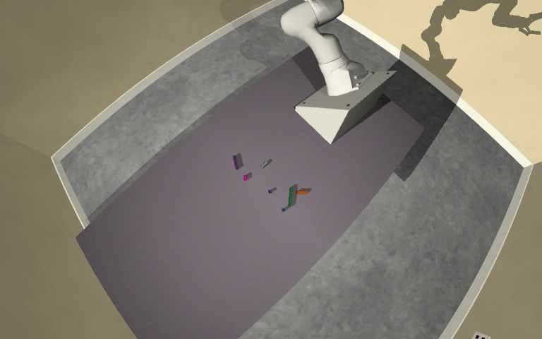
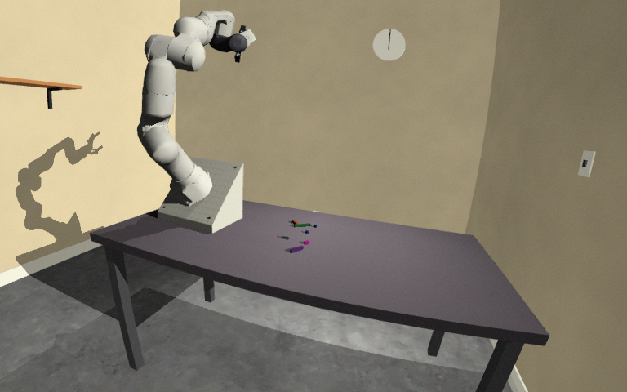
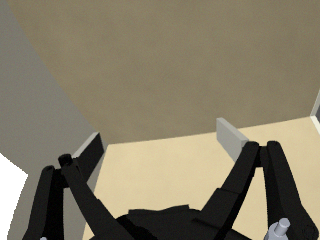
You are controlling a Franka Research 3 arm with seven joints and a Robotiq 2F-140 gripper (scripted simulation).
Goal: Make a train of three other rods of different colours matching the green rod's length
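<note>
High at the upper left of the exterior view, the gripper point(image 2: 238, 56) hangs with its jaws spread wide, grasping nothing. Mid-table in the top view lie the green rod point(image 1: 291, 195), orange rod point(image 1: 302, 192), two blue rods point(image 1: 269, 191) point(image 1: 283, 209), magenta rod point(image 1: 245, 177), grey rod point(image 1: 264, 164) and purple rod point(image 1: 236, 162), none joined in a line

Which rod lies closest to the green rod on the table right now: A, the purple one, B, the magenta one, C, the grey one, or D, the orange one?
D: in the top view the orange rod lies right beside the green rod, near its upper half, while the purple rod, magenta rod and grey rod lie well off to the left.
</note>
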